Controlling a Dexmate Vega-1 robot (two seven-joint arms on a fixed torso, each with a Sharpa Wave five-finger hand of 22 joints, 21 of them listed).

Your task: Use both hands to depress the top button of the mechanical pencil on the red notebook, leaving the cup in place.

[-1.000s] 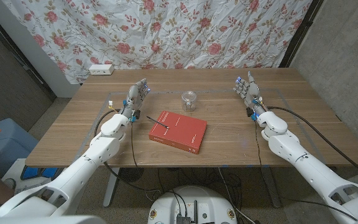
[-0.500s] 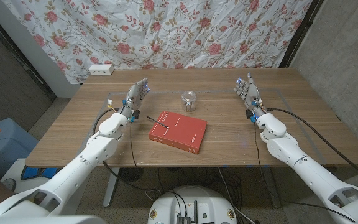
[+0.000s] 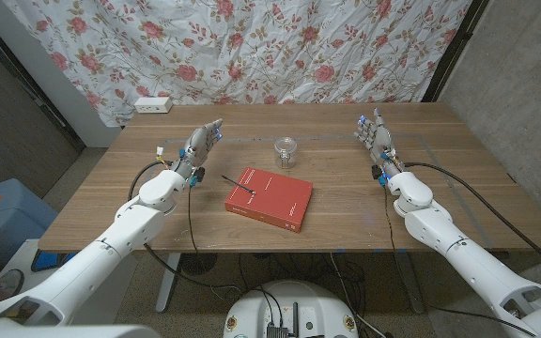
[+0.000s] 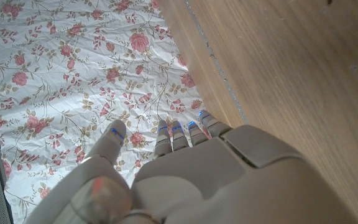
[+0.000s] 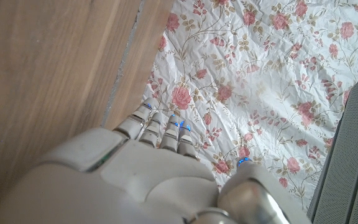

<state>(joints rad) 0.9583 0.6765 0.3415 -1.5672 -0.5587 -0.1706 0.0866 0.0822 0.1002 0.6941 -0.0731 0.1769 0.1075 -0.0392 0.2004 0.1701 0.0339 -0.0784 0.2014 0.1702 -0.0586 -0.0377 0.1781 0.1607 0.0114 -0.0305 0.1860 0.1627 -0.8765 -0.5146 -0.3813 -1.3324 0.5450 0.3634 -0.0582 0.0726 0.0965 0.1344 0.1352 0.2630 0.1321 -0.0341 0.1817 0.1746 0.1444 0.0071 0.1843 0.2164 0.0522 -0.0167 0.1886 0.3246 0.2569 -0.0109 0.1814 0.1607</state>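
Red notebook [image 3: 270,198]: I see a thick, hard-covered book, closed, lying flat on the wooden table near the middle of its front half, turned at a slant to the table's edges. Small white lettering on the cover; I cannot read it.

Mechanical pencil [image 3: 239,183]: a thin dark stick lying on the notebook's far left corner, one end sticking out past the book's edge toward my left side. I cannot make out the top button.

Cup [image 3: 286,152]: small, clear, upright, standing on the table just behind the notebook, apart from it.
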